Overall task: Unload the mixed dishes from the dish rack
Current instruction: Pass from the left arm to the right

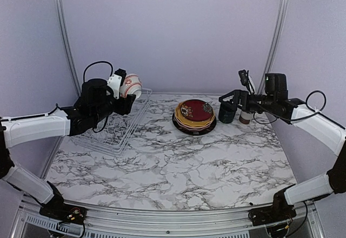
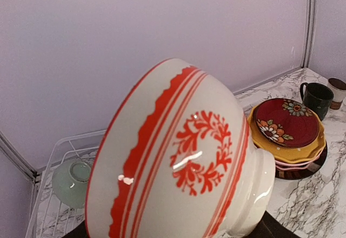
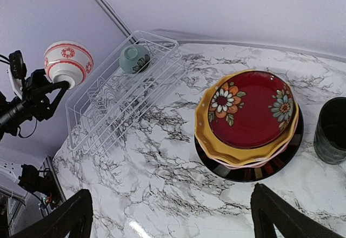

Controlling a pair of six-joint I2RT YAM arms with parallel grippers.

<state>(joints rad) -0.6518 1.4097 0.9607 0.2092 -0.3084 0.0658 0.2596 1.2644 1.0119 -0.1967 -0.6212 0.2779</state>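
My left gripper (image 1: 126, 93) is shut on a white bowl with red bands and a red wreath (image 1: 131, 85), held tilted in the air above the far end of the white wire dish rack (image 1: 116, 131). The bowl fills the left wrist view (image 2: 184, 157) and hides the fingers. A pale green bowl (image 2: 72, 181) sits in the rack's far corner (image 3: 133, 58). The dark red floral plate (image 1: 195, 110) tops a stack of orange-yellow, pink and black plates on the table. My right gripper (image 1: 230, 98) is open and empty, above the dark teal mug (image 1: 227, 112).
A small pale cup with a brown lower part stands right of the mug. The plate stack (image 3: 248, 120) is at the table's far middle, and the mug (image 3: 331, 130) is just to its right. Walls close in the back and both sides.
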